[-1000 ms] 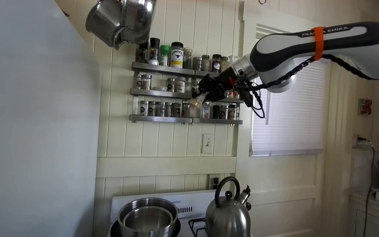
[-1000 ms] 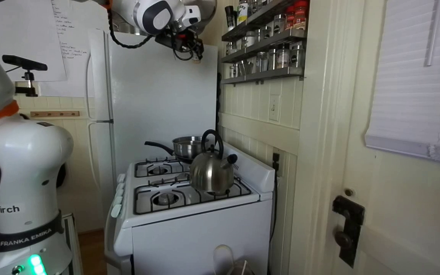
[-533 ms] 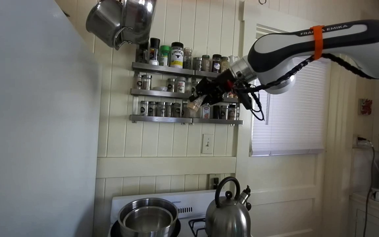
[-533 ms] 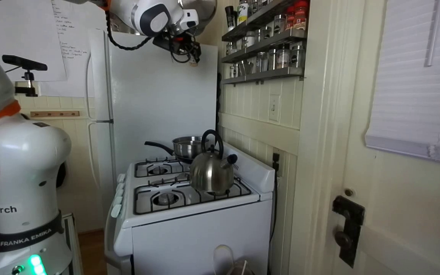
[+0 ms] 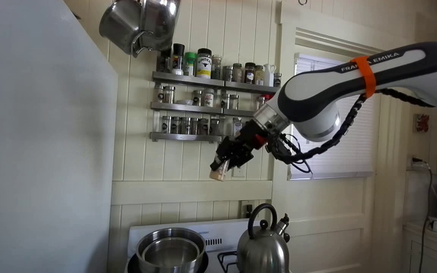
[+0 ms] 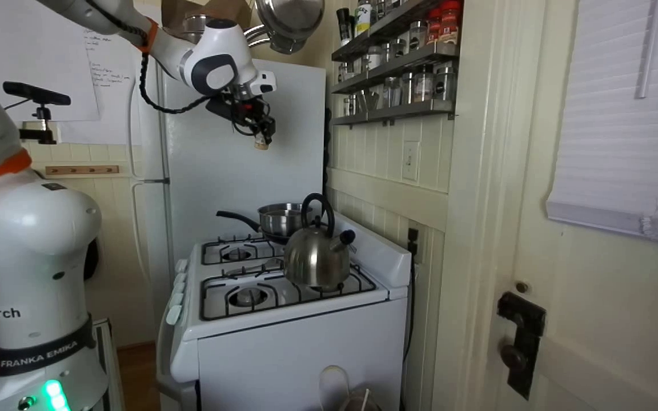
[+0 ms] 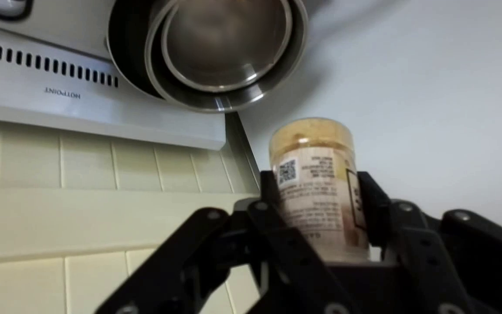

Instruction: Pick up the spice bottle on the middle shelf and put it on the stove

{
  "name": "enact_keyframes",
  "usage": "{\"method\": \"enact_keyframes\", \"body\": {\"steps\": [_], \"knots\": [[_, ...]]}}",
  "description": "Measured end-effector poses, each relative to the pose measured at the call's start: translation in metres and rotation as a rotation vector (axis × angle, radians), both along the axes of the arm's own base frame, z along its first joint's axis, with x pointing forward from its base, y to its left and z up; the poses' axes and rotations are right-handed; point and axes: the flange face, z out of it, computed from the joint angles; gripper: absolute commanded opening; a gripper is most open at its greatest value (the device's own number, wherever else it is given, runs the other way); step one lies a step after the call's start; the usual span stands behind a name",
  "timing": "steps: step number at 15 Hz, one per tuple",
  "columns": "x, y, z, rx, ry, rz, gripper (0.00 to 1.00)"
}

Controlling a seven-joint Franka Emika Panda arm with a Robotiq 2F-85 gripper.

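The white stove [image 6: 300, 348] stands below, its barred top giving likely poor footing. The kettle [image 6: 317, 257] and pot [image 6: 279, 220] crowd its back, so lowering too far that way could strike one. The gripper [image 7: 320, 188] leans, its fingers [image 7: 376, 213] clamped around the spice bottle [image 7: 316, 209], which hangs tilted in mid-air, higher than the stove; released aslant or too early, it could topple or roll.
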Motion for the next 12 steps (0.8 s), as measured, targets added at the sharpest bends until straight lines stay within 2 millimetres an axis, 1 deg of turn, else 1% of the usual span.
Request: {"method": "enact_keyframes", "body": {"steps": [2, 4, 6, 8, 9, 12], "knots": [[-0.003, -0.003, -0.020, -0.018, 0.030, 0.006, 0.22], [-0.006, -0.007, -0.033, -0.028, 0.046, 0.012, 0.22], [-0.008, -0.011, -0.037, -0.038, 0.048, 0.021, 0.22], [-0.008, -0.014, -0.038, -0.046, 0.044, 0.040, 0.22], [-0.008, -0.015, -0.038, -0.051, 0.038, 0.052, 0.47], [-0.008, -0.018, -0.038, -0.063, 0.038, 0.076, 0.47]]}}
